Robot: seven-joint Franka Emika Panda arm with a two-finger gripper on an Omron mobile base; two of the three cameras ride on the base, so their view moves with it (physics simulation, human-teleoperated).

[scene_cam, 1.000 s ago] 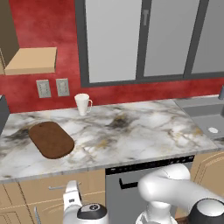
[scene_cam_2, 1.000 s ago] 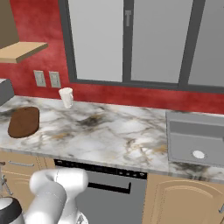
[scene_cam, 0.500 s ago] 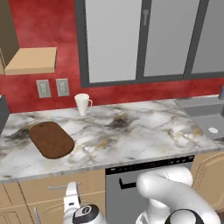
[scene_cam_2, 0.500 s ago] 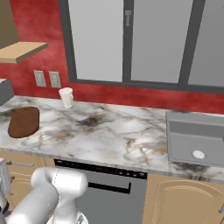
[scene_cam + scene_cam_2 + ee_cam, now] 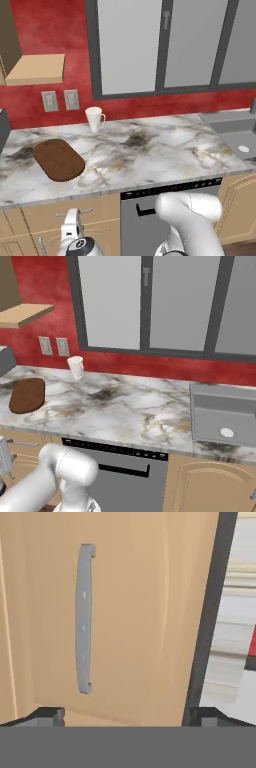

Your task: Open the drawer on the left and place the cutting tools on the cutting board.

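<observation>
The drawer (image 5: 125, 612) was a flat, light tan wooden front with a thin silver bar handle (image 5: 84, 619); in the hand view, rolled with the hand, the bar ran up and down the picture, and the front was flush and shut, so nothing of its inside could be seen. It sat under the left part of the tabletop (image 5: 150, 150), just left of the dark dishwasher front (image 5: 150, 225), and in the left base view its handle (image 5: 75, 214) showed just behind the gripper (image 5: 71, 226). The gripper (image 5: 125, 714) hung low in front of that drawer front, near the handle but apart from it, its jaws spread wide with nothing between them; in the right base view it showed at the left edge below the tabletop rim (image 5: 6, 456). The cutting board (image 5: 58, 159), a dark brown oval slab with rounded ends, lay flat near the tabletop's left end, closer to the front edge, and bore nothing. A white mug (image 5: 94, 119) stood upright by the back edge against the red wall, apart from the board; what it held could not be told. A grey sink (image 5: 225, 413) was set into the tabletop's right end, with a small round drain showing in its basin.
</observation>
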